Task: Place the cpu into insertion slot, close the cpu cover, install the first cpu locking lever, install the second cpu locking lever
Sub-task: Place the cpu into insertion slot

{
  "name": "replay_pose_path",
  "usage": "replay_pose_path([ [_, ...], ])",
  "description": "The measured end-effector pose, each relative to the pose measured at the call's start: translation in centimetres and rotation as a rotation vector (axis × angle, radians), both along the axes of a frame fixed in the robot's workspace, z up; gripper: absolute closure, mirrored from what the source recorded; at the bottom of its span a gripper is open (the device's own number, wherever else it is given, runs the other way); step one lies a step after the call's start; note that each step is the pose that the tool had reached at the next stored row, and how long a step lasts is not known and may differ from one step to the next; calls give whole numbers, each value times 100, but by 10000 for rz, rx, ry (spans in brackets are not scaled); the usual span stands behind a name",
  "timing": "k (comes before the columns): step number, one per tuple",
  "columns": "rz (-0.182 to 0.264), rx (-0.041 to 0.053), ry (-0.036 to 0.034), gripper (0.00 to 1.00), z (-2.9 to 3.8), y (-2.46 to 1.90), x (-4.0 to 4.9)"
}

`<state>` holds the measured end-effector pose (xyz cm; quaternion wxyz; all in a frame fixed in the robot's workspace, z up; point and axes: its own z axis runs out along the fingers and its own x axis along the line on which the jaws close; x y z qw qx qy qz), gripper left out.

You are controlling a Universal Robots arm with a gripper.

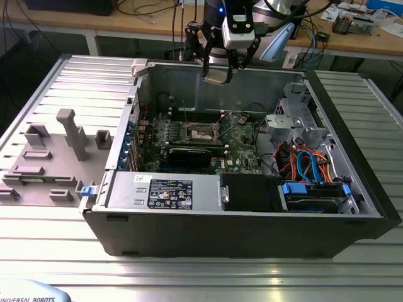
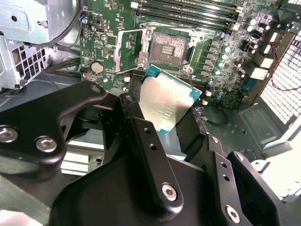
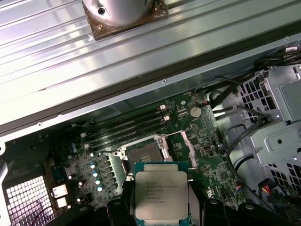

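Your gripper [image 1: 217, 75] clamped on cpu [image 3: 161, 195]: flat square, dull silver-grey top, green rim. You see it held above case [image 1: 189, 234], over bare insertion slot [image 2: 168, 48]; cpu cover [image 2: 128, 49] swung open beside slot.

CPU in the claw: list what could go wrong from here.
1. The claw grips the cpu by its edges alone, high above the open case; a slip could drop it onto the board.
2. In the second wrist view the cpu looks turned relative to the insertion slot; seating it skewed might damage the slot.
3. The cpu cover stands open right beside the slot; the claw might knock it on the way down.
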<state>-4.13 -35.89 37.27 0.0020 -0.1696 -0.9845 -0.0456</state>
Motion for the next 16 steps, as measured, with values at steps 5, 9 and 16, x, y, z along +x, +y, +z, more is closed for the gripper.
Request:
replay_pose_path([
  [5, -13, 0, 0, 46, 0, 0, -1],
  [9, -13, 0, 0, 46, 0, 0, -1],
  [16, -244, 0, 0, 46, 0, 0, -2],
])
